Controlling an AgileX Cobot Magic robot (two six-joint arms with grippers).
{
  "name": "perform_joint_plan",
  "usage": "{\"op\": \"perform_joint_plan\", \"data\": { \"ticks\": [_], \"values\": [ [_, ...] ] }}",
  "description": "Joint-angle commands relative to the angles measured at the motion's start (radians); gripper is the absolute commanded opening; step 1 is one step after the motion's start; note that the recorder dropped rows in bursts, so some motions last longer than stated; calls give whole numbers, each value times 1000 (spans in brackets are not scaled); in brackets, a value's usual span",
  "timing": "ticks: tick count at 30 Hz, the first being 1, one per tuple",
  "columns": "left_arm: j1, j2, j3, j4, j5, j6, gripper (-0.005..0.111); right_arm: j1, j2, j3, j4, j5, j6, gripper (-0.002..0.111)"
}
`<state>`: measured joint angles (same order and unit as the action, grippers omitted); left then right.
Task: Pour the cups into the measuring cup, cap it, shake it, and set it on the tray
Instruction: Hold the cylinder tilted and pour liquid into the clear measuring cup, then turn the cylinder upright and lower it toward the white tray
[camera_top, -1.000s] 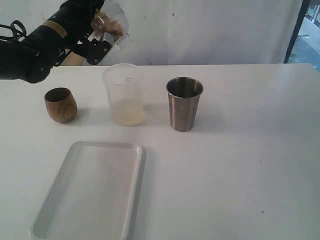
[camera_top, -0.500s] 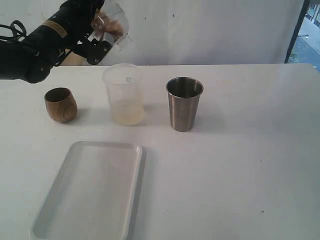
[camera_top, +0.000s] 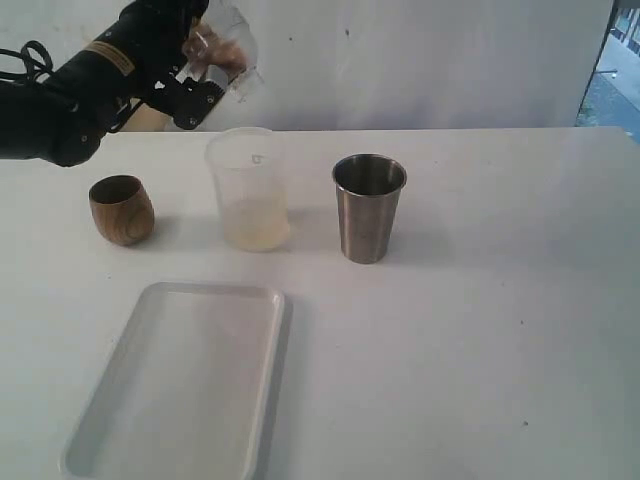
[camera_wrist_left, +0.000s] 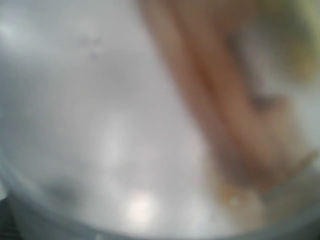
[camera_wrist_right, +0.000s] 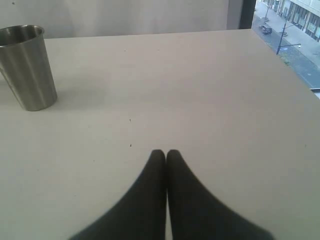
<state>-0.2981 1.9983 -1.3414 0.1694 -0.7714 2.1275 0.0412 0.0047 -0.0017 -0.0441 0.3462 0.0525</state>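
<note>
Open table (camera_top: 500, 300) right of steel tumbler (camera_top: 369, 208); tray (camera_top: 175, 375) fills front-left.

Three cups stand on the table (camera_top: 480, 330): one wooden cup (camera_top: 121, 210) at ten o'clock, one frosted plastic cup (camera_top: 248, 190) at eleven, one steel cup (camera_top: 369, 208) near twelve. One white tray (camera_top: 180, 380) lies at seven. One clear plastic piece (camera_top: 232, 45) is held aloft at eleven.

Exterior camera: raised, looks down across table (camera_top: 450, 330) toward white wall (camera_top: 450, 60). Left wrist camera: hard against something clear (camera_wrist_left: 125, 150), all blur. Right wrist camera: low over table; shares steel tumbler (camera_top: 369, 208) with exterior.
</note>
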Motion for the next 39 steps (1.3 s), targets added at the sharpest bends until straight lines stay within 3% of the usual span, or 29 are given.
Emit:
{"op": "perform_joint_plan", "data": {
  "ticks": [1, 9, 15, 21, 31, 36, 39],
  "values": [
    [-3, -19, 11, -13, -50, -7, 0, -3, -5, 2, -5, -3, 5, 0],
    [-3, -21, 38, -180, -78, -11, 0, -3, -5, 2, -5, -3, 5, 0],
    [-3, -21, 38, -247, -142, -216, 0, -3, -5, 2, -5, -3, 5, 0],
    [-3, -71, 38, -335, -72, -686, 0, -3, -5, 2, -5, -3, 5, 0],
    [-3, -227, 38, -532, 238, -1377, 0, -3, -5, 2, -5, -3, 5, 0],
    [-3, -316, 38, -524, 408, -1642, 0, -3, -5, 2, -5, -3, 5, 0],
    [-3, -348, 38, -521, 437, -1657, 0, -3, -5, 2, -5, -3, 5, 0]
  ]
}}
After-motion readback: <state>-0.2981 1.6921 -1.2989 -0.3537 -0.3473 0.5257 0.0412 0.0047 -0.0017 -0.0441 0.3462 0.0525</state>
